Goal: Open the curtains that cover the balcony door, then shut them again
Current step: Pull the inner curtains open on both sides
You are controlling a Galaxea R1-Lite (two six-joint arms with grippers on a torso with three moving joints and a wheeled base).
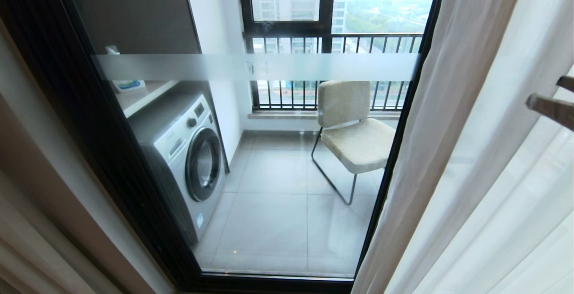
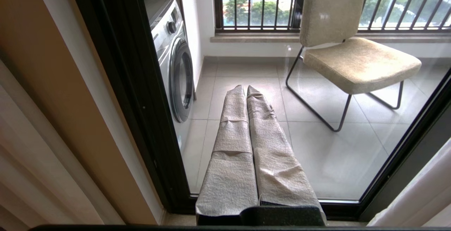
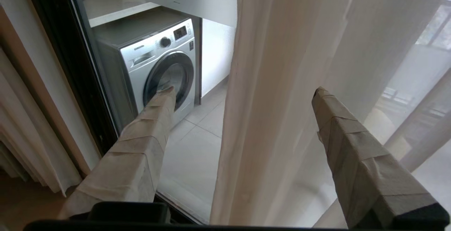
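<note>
On my right wrist feed the right gripper has its jaws spread wide, one finger on each side of the leading edge of the curtains; I can't tell whether either finger touches the fabric. The fold between them is the beige-white layer, hanging straight down, with thinner sheer beyond it letting light through. On the head feed only the tips of that gripper poke in at 3 o'clock, in front of the drapes, which fill the whole right side from 1 to 5 o'clock.

The left gripper hangs low with its jaws pressed together and nothing between them, pointing at the glass; it does not show on the head feed.

At 9 o'clock, nearest me on the left, another pleated curtain panel is gathered against the wall. Next comes the balcony door, its dark frame running from 11 down to 6 o'clock, the glass uncovered across the centre and crossed by a frosted band.

Through the glass, a silver front-loading washing machine stands at 9 o'clock under a shelf. A beige padded chair on a thin metal frame sits at centre on the grey tiled floor. Farthest, at 12 o'clock, a black barred railing fronts the window.
</note>
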